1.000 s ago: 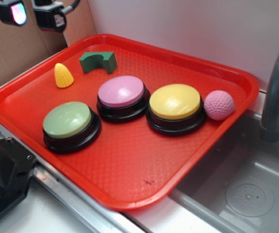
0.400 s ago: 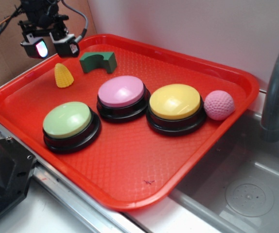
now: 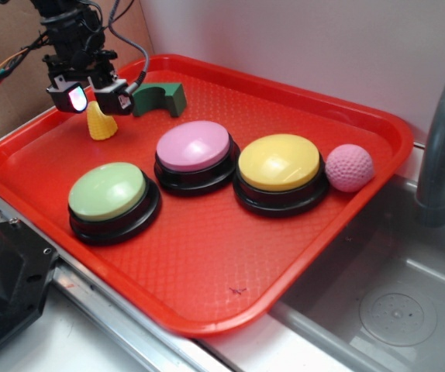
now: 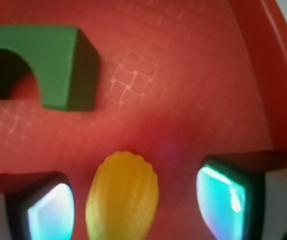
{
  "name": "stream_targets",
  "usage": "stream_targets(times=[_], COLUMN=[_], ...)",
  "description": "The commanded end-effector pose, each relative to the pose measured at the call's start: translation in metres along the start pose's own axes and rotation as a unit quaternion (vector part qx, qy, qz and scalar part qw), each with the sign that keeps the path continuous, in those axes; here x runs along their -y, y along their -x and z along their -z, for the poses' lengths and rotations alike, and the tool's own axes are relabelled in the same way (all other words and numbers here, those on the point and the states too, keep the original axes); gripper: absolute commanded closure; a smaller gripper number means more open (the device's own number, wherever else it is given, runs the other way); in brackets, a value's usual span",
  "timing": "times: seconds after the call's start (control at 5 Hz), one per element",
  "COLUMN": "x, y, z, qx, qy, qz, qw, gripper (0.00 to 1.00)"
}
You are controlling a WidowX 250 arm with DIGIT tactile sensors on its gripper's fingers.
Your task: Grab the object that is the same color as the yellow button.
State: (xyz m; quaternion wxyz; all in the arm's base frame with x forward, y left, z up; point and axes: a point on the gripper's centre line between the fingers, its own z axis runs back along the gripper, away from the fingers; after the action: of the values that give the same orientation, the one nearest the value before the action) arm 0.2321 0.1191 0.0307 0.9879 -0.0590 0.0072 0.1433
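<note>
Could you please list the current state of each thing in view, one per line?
Gripper: open, fingers straddling the corn.
Small yellow bumpy toy corn cob: on the tray, ungrasped.
Green arch block: lying on its side.
Yellow-domed push button: unpressed, untouched.
Pink dimpled ball: resting beside that button.

exterior view overlooks the whole tray obliquely; wrist view looks down close.

The exterior view is evenly and brightly lit, sharp across most of the scene, with soft sheen on the yellow button and pale glare along the near rim of the red tray. Shadows are short and faint. The wrist view is blurred throughout: the corn cob is soft, and the pincer pads glow cyan-white, overexposed.
</note>
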Motion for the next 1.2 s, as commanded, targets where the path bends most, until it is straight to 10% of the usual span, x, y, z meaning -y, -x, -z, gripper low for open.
stream_targets(times=[0.0,1.0], x=[0.008,0.039], y=[-0.001,0.050], z=[0.000,-0.196], qx=[0.013,0.088], qy=[-0.036,-0.038], qz=[0.011,-0.055], qw=[0.999,0.994], gripper=[1.00,1.00])
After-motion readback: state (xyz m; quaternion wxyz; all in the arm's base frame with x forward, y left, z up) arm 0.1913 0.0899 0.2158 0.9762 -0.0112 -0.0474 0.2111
